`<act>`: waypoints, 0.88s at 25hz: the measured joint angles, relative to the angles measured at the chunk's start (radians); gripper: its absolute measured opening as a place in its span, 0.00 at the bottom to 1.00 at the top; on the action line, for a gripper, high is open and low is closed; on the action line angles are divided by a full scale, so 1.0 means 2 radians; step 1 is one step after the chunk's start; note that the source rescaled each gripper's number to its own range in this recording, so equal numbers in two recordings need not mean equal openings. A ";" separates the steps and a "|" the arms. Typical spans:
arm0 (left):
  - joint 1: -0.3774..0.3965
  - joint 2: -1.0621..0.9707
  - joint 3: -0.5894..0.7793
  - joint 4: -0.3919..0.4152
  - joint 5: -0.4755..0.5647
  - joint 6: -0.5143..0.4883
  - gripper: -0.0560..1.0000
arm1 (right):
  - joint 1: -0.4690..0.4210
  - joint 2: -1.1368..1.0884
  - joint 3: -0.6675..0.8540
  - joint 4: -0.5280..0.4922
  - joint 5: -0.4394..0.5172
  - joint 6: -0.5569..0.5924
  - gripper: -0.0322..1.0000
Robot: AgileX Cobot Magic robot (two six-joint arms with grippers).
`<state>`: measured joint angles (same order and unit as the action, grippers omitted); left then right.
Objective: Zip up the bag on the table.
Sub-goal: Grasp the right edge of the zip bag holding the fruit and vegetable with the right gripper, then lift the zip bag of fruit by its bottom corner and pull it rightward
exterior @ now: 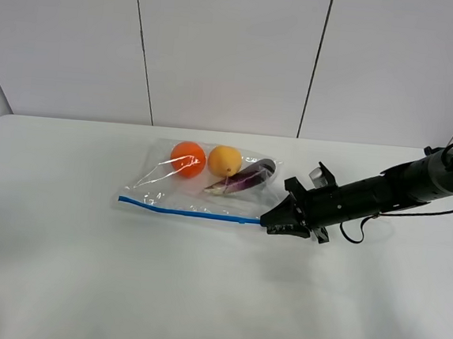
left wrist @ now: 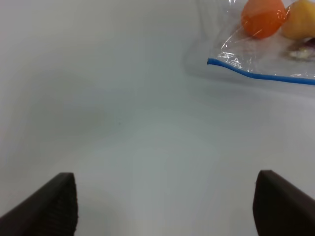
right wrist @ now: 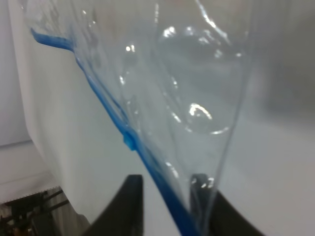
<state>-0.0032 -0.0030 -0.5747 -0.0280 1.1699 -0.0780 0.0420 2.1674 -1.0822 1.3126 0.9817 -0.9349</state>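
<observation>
The clear bag (exterior: pixel 201 187) lies on the white table (exterior: pixel 81 284) with an orange (exterior: pixel 188 158), a yellow fruit (exterior: pixel 225 160) and a purple aubergine (exterior: pixel 245 181) inside. Its blue zip strip (exterior: pixel 191 212) runs along the near edge. My right gripper (exterior: pixel 269 221) is at the strip's right end. In the right wrist view the gripper (right wrist: pixel 167 206) has its fingers close on either side of the strip (right wrist: pixel 108 110). My left gripper (left wrist: pixel 165 206) is open and empty over bare table, apart from the bag (left wrist: pixel 256 54). The left arm is out of the exterior view.
The right arm (exterior: pixel 391 188) reaches in low from the right edge with a loose cable loop under it. A panelled grey wall (exterior: pixel 221 50) stands behind the table's far edge.
</observation>
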 joint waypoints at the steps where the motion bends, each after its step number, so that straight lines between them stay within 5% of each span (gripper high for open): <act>1: 0.000 0.000 0.000 0.000 0.000 0.000 0.96 | 0.000 0.000 0.000 0.001 0.000 0.000 0.30; 9: 0.000 0.000 0.000 0.000 0.000 0.000 0.96 | 0.000 0.000 0.000 0.003 0.000 0.000 0.24; 13: 0.000 0.000 0.000 0.000 0.000 0.000 0.96 | 0.000 0.000 0.000 0.004 0.000 0.000 0.04; 22: 0.000 0.000 0.000 0.000 0.000 0.000 0.96 | 0.000 0.001 -0.026 0.021 0.061 0.000 0.03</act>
<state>-0.0032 -0.0030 -0.5747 -0.0280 1.1699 -0.0780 0.0420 2.1704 -1.1339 1.3543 1.1028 -0.9340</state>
